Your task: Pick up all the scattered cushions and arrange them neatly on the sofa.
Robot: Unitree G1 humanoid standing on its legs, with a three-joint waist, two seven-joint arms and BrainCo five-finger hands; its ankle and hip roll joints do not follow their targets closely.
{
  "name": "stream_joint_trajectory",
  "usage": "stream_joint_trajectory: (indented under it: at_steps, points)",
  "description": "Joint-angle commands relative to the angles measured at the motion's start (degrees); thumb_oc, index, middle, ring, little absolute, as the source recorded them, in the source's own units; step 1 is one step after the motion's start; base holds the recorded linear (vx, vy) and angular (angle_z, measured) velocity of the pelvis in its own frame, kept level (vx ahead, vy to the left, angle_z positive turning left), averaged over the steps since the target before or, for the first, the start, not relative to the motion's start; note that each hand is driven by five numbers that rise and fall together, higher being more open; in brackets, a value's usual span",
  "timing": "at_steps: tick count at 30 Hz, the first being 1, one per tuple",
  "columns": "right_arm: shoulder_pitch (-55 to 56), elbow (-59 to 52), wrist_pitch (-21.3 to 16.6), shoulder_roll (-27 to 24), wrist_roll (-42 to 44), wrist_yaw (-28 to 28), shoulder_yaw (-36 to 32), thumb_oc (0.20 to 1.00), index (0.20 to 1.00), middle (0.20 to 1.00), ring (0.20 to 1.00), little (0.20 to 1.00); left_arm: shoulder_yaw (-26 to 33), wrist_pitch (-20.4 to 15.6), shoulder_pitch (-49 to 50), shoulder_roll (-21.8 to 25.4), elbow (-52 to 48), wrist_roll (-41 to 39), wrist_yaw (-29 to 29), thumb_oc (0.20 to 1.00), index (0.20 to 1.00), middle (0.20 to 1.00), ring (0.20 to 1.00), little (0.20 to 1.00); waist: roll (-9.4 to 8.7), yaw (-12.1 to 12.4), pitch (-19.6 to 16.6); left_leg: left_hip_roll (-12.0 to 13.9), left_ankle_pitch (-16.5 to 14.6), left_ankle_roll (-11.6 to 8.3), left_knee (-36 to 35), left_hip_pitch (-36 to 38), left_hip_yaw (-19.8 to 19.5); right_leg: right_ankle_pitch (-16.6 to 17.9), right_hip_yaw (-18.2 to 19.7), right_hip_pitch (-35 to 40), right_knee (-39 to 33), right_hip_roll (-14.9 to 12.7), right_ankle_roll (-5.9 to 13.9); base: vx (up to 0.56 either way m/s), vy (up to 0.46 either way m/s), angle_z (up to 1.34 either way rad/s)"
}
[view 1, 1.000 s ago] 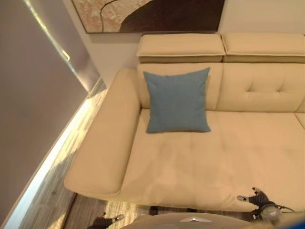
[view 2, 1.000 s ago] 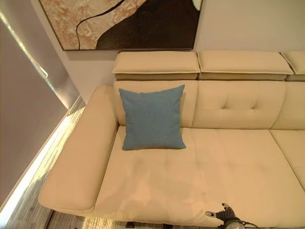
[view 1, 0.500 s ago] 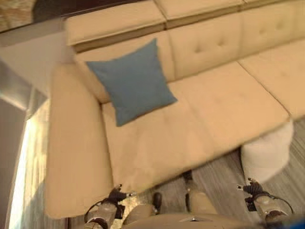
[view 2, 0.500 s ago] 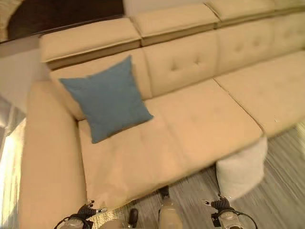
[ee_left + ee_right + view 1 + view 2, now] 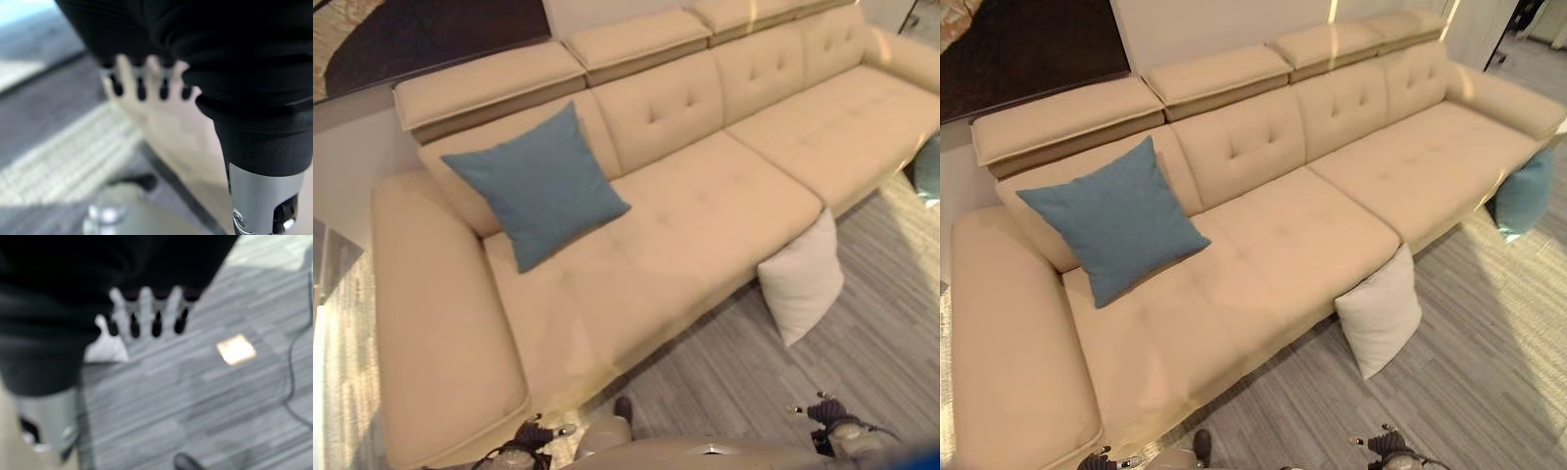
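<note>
Two cushions are left on the floor: the white cushion [image 5: 1380, 314] propped against the sofa [image 5: 1273, 245] front at four o'clock, the teal cushion [image 5: 1526, 191] at two. Left hand [image 5: 146, 81] and right hand [image 5: 146, 313] are spread, empty; the white one is best gripped by both edges

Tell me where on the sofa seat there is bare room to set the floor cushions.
The sofa seat is bare from just right of the blue cushion, which leans on the backrest at the left end, all the way to the right armrest. Only that left corner is taken. The white cushion and a second blue cushion sit on the floor against the front edge.
</note>
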Motion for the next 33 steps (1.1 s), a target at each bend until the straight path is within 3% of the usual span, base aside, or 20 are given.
stream_joint_trajectory:
  at_steps: [1, 5, 9, 10, 11, 13, 15, 16, 17, 19, 22, 27, 29, 31, 33]
  points:
    - [-1.69, -0.81, -0.95, -1.92, 0.88, -1.73, 1.56, 1.000, 1.000, 1.000, 1.000, 1.000, 0.19, -1.24, -3.30, 0.13, -0.47, -0.97, 0.39, 1.000, 1.000, 1.000, 1.000, 1.000, -0.97, 0.52, 2.94, -6.47, -11.97, 3.82, 6.36, -1.17, -10.23, 12.41, 3.78, 3.05, -12.49, 1.38, 5.20, -0.06, -0.011, -0.69]
    - [-0.92, -0.91, -0.99, -2.25, 0.93, -1.46, 1.23, 1.000, 1.000, 1.000, 1.000, 1.000, 0.66, -1.19, -3.16, -0.20, -0.42, -1.05, 0.58, 1.000, 1.000, 1.000, 1.000, 1.000, -0.57, 0.62, 2.35, -8.29, -11.68, 4.04, 3.54, -0.83, -14.73, 13.61, 6.80, 2.46, -13.52, 2.19, 6.02, -0.02, 0.034, -0.81]
    - [-0.65, -0.13, -0.65, -1.93, 2.00, -1.63, -0.26, 1.000, 1.000, 1.000, 1.000, 1.000, 0.57, -0.97, -3.06, -0.28, 0.38, 0.37, 1.09, 1.000, 1.000, 1.000, 1.000, 1.000, -0.27, -0.20, 2.06, -8.65, -11.49, 5.04, 0.33, 1.02, -13.70, 16.15, 10.43, -0.13, -14.09, 2.25, 7.47, -0.10, 0.144, -0.99]
    - [-1.10, -0.28, -0.47, -1.48, 2.14, -1.48, -0.09, 1.000, 1.000, 1.000, 1.000, 1.000, 1.04, -1.04, -3.24, 0.33, 0.24, 0.64, 1.39, 1.000, 1.000, 1.000, 1.000, 1.000, -0.25, -0.33, 2.71, -8.76, -11.40, 5.83, -0.88, 1.07, -10.98, 17.91, 11.79, -3.57, -13.76, 1.92, 9.01, -0.14, 0.108, -1.06]
    - [-1.10, -0.29, -0.46, -1.48, 2.14, -1.48, -0.10, 1.000, 1.000, 1.000, 1.000, 1.000, 1.04, -1.04, -3.25, 0.33, 0.25, 0.65, 1.38, 1.000, 1.000, 1.000, 1.000, 1.000, -0.26, -0.17, 2.72, -8.73, -11.44, 5.84, -0.89, 1.11, -10.83, 17.91, 11.95, -3.63, -13.70, 1.96, 9.01, -0.22, 0.129, -1.24]
    - [-2.22, -0.80, -0.41, -1.07, 2.54, -1.66, 0.01, 1.000, 1.000, 1.000, 1.000, 1.000, 1.51, -1.13, -4.14, 1.09, -0.32, -0.56, 1.54, 1.000, 1.000, 1.000, 1.000, 1.000, -0.09, 0.37, 4.15, -8.08, -11.06, 6.23, -0.80, 0.13, -8.09, 17.91, 9.57, -7.12, -10.37, 1.38, 9.45, -0.20, 0.048, -1.64]
    - [-2.73, -1.06, -0.58, -0.64, 2.53, -1.89, 0.09, 1.000, 1.000, 1.000, 1.000, 1.000, 2.92, -1.17, -4.41, 1.45, -0.86, -2.30, 1.72, 1.000, 1.000, 1.000, 1.000, 1.000, 1.15, 2.52, 4.41, -5.83, -10.73, 5.92, -1.11, -0.59, -3.61, 15.06, -4.66, -6.96, -6.08, -3.13, 8.45, -0.15, 0.046, -1.01]
    - [-2.74, -1.06, -0.58, -0.63, 2.53, -1.89, 0.09, 1.000, 1.000, 1.000, 1.000, 1.000, 2.93, -1.16, -4.42, 1.46, -0.86, -2.31, 1.72, 1.000, 1.000, 1.000, 1.000, 1.000, 1.09, 2.37, 4.32, -5.94, -10.54, 5.95, -1.17, -0.75, -3.73, 15.13, -4.78, -7.07, -6.10, -3.24, 8.47, -0.04, 0.055, -1.37]
    - [-2.60, -0.94, -0.79, -0.16, 2.53, -1.62, 0.47, 1.000, 1.000, 1.000, 1.000, 1.000, 4.21, -1.25, -4.02, 1.91, -0.64, -3.32, 1.81, 1.000, 1.000, 1.000, 1.000, 1.000, 1.34, 2.34, 3.85, -5.01, -9.64, 6.51, -2.16, -0.10, -1.76, 13.00, -8.27, -5.64, -3.40, -3.83, 7.21, 0.00, 0.025, -1.36]
    - [-2.21, -0.35, -0.74, -0.18, 2.53, -1.55, 0.32, 1.000, 1.000, 1.000, 1.000, 1.000, 4.54, -1.21, -3.75, 2.32, 0.00, -3.28, 1.68, 1.000, 1.000, 1.000, 1.000, 1.000, 1.21, 2.46, 3.32, -4.67, -9.50, 6.88, -2.98, 1.06, -0.03, 11.81, -7.44, -4.26, -1.65, -3.11, 6.95, 0.01, -0.035, -0.92]
    - [-2.14, -0.12, -0.66, -0.05, 2.49, -2.07, 0.55, 1.000, 1.000, 1.000, 1.000, 1.000, 3.91, -1.04, -3.70, 2.26, 0.01, -3.00, 1.56, 1.000, 1.000, 1.000, 1.000, 1.000, 0.37, 3.17, 3.07, -3.96, -9.63, 6.13, -2.76, 1.15, 2.54, 11.25, -9.09, -1.47, -5.38, -2.61, 6.74, 0.04, -0.144, -0.53]
    - [-1.68, -0.42, -1.28, 0.38, 3.29, -2.62, 0.54, 1.000, 1.000, 1.000, 1.000, 1.000, 4.24, -1.38, -3.84, 1.30, -0.11, -4.90, 1.77, 1.000, 1.000, 1.000, 1.000, 1.000, -0.55, 3.05, 3.06, -2.10, -10.41, 4.70, -0.02, 1.37, 2.35, 11.51, -8.27, 0.41, -9.28, -0.69, 6.01, 0.12, -0.239, -0.28]
    - [-1.69, -1.17, -1.53, 0.10, 4.03, -3.42, 0.47, 1.000, 1.000, 1.000, 1.000, 1.000, 3.29, -1.29, -4.59, 0.68, -1.14, -5.59, 1.73, 1.000, 1.000, 1.000, 1.000, 1.000, -0.73, 2.86, 4.21, 0.19, -11.10, 3.36, 7.05, -0.82, 2.40, 10.08, -8.63, 2.31, -9.92, 0.20, 4.52, 0.08, -0.223, 0.17]
    - [-1.88, -1.24, -1.51, -0.13, 4.08, -3.88, 0.50, 1.000, 1.000, 1.000, 1.000, 1.000, 2.63, -1.23, -4.91, 0.57, -1.44, -5.40, 1.71, 1.000, 1.000, 1.000, 1.000, 1.000, -0.69, 3.04, 4.89, 0.26, -9.90, 3.28, 11.12, -2.64, 1.17, 9.82, -8.48, 2.57, -9.73, 0.49, 3.88, 0.05, -0.168, 0.03]
    - [-1.90, -1.21, -1.52, -0.41, 4.43, -4.14, 0.49, 1.000, 1.000, 1.000, 1.000, 1.000, 1.31, -1.42, -5.16, 0.10, -1.82, -5.78, 1.35, 1.000, 1.000, 1.000, 1.000, 1.000, -0.94, 3.97, 5.37, -4.86, -10.92, 4.24, 12.37, -6.85, -2.61, 9.37, -6.76, 4.27, -11.10, 1.47, 3.79, 0.17, -0.175, -0.04]
